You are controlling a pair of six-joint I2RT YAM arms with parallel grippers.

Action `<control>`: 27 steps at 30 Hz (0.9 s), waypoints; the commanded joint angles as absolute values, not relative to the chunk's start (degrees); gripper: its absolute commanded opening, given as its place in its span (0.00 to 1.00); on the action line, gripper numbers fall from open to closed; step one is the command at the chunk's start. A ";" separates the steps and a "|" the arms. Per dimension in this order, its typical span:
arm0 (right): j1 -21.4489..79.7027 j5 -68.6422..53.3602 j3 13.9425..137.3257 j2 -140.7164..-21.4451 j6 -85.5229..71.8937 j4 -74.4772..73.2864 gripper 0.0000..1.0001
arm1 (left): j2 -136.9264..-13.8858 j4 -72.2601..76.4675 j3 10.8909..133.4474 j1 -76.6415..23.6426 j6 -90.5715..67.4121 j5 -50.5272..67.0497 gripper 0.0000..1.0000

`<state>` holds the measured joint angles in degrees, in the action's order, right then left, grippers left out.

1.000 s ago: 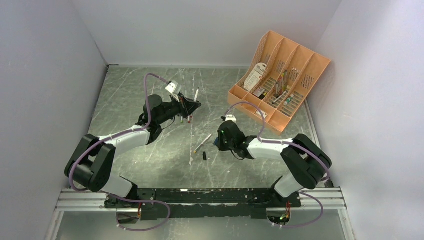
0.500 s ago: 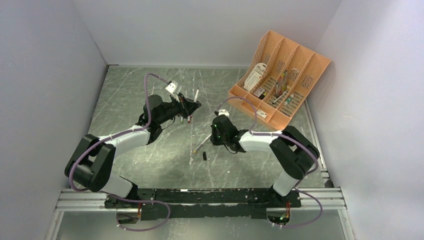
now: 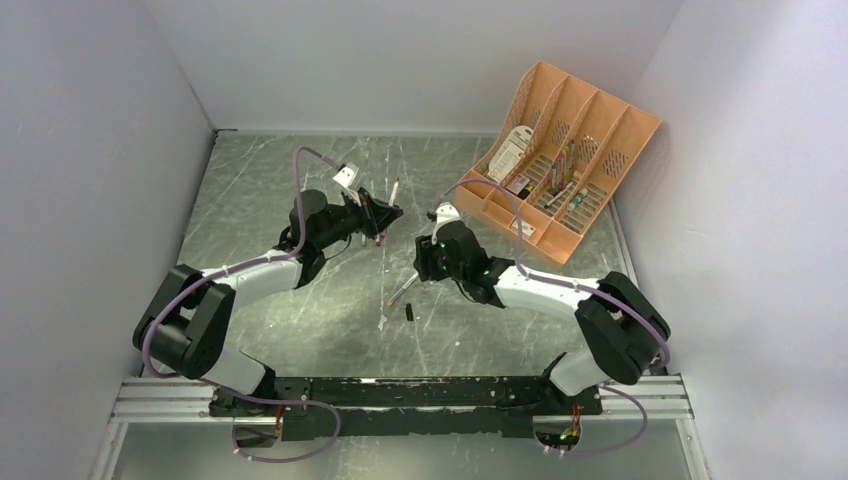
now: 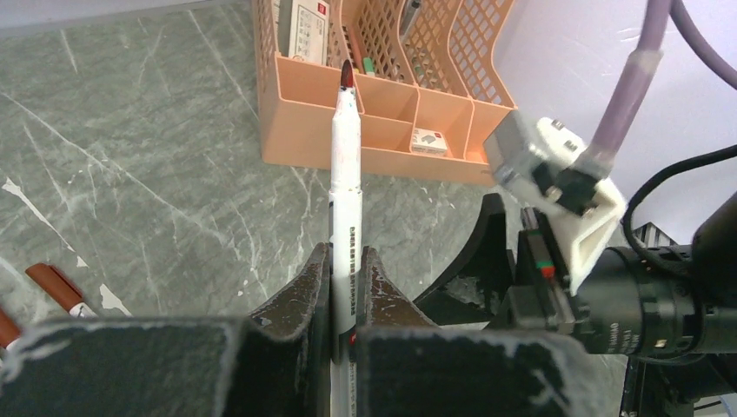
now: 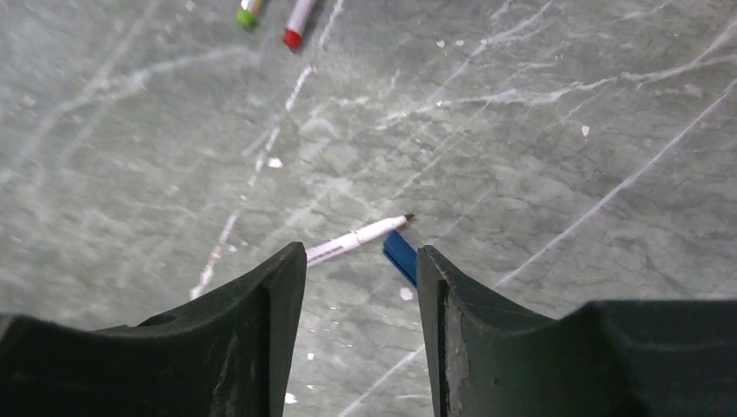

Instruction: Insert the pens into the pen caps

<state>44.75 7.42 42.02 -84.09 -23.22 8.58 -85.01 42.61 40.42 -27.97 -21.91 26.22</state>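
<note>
A white pen (image 4: 345,174) with a dark red tip is clamped between the black fingers of the left gripper (image 4: 345,261). Its tip points up and away toward the orange organizer (image 4: 374,130). The barrel is smooth and round, with small print running along it, and its lower part is hidden between the fingers.

A second pen (image 5: 355,239), also white and with a bare dark tip, lies flat on the green-grey marbled table (image 5: 565,130). It sits below the gap of the right gripper (image 5: 361,261), whose two blunt black fingers stand well apart with nothing between them. A short blue cap (image 5: 400,254) lies just beside that pen's tip and is partly hidden by one finger. I cannot tell whether the cap and the pen touch. In the overhead view the right gripper hangs over the far end of this pen and covers the blue cap. A small dark cap (image 3: 409,312) lies near the pen's other end, apart from it.

A green pen end (image 5: 248,13) and a red pen end (image 5: 294,33) are cut off at the top of the right wrist view.
</note>
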 commanded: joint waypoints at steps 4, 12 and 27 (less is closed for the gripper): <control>44.91 3.81 40.70 -88.91 -8.29 8.09 0.60 | -84.36 43.25 41.63 -28.12 -21.40 27.29 0.07; 44.88 4.08 41.55 -93.24 -5.24 10.50 0.59 | -83.71 42.24 41.74 -28.12 -21.01 27.17 0.07; 44.83 6.10 41.27 -95.95 -7.87 10.22 0.04 | -83.66 42.55 41.47 -28.12 -21.63 27.73 0.07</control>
<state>44.75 4.97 41.30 -95.20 -6.90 11.38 -84.97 41.69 40.45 -27.97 -21.85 26.59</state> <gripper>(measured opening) 0.145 0.143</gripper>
